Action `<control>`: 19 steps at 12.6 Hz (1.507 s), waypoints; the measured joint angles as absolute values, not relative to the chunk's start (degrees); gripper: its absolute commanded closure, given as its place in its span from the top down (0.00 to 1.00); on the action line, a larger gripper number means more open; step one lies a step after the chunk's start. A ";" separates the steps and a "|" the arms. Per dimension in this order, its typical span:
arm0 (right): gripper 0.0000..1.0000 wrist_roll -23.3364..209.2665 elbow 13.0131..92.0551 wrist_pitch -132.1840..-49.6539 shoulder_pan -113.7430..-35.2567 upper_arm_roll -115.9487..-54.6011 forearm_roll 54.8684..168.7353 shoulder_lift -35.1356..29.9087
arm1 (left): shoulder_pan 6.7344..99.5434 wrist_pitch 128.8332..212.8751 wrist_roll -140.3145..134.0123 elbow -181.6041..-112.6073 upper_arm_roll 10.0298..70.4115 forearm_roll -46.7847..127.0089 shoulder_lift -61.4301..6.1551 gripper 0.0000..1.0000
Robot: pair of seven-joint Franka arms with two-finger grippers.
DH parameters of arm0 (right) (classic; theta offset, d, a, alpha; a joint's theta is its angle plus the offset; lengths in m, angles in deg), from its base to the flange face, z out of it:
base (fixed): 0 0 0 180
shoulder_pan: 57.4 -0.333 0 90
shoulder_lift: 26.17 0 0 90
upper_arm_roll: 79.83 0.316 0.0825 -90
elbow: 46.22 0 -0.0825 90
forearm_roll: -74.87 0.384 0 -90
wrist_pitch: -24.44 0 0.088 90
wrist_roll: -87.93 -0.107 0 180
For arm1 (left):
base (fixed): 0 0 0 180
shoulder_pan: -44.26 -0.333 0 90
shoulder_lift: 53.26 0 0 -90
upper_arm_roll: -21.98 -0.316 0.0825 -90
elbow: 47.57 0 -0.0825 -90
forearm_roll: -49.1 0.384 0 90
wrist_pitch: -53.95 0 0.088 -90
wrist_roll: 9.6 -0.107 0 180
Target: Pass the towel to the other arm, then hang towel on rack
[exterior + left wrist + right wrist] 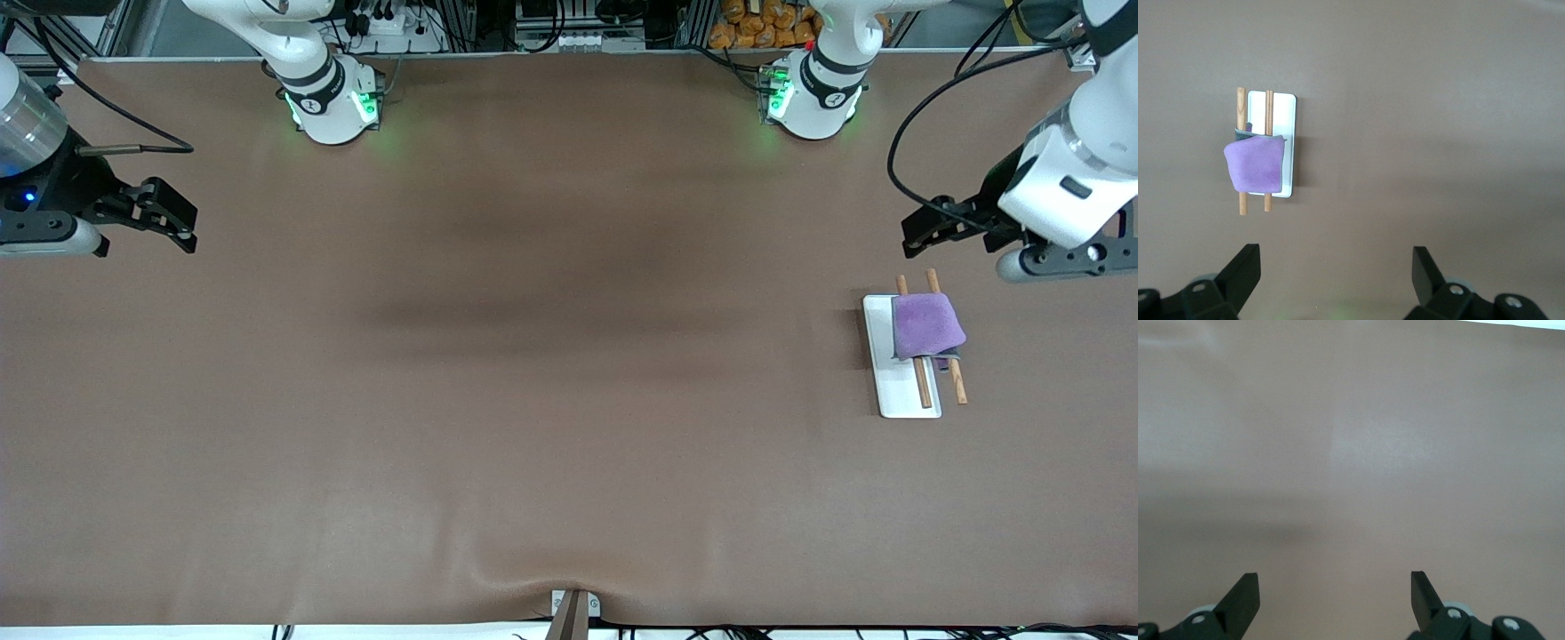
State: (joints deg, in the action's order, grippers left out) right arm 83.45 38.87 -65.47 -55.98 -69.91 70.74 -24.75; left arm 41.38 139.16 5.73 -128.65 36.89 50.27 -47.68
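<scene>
On rack [898, 387], towel [927, 325] draped, pincers apart

White arms, black tools, green lights

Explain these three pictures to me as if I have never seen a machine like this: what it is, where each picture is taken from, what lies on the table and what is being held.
These are two white robot arms bolted along one edge of a brown table. The big picture looks down from a high camera facing them. The other two come from small cameras on each arm's wrist, looking past its own black fingers.

The only things on the table are a rack, a white base with two wooden rods, and a purple towel draped over those rods, toward the left arm's end.

Each arm ends in a two-finger end effector. The left end effector hangs open in the air by the rack, holding nothing. The right end effector waits open over bare table at its own end, also holding nothing.
</scene>
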 measured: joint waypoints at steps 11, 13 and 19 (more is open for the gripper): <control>1.00 83.15 38.87 -64.87 -55.97 -70.34 71.07 -24.75 | 46.95 137.54 3.34 -133.97 29.86 50.27 -54.69 1.00; 1.00 83.08 38.86 -64.84 -55.97 -70.34 71.18 -24.75 | 47.15 137.53 3.33 -135.76 29.40 50.27 -56.40 1.00; 1.00 82.97 38.87 -64.75 -55.97 -70.34 71.23 -24.75 | 48.08 137.53 3.01 -138.55 26.16 50.27 -59.23 1.00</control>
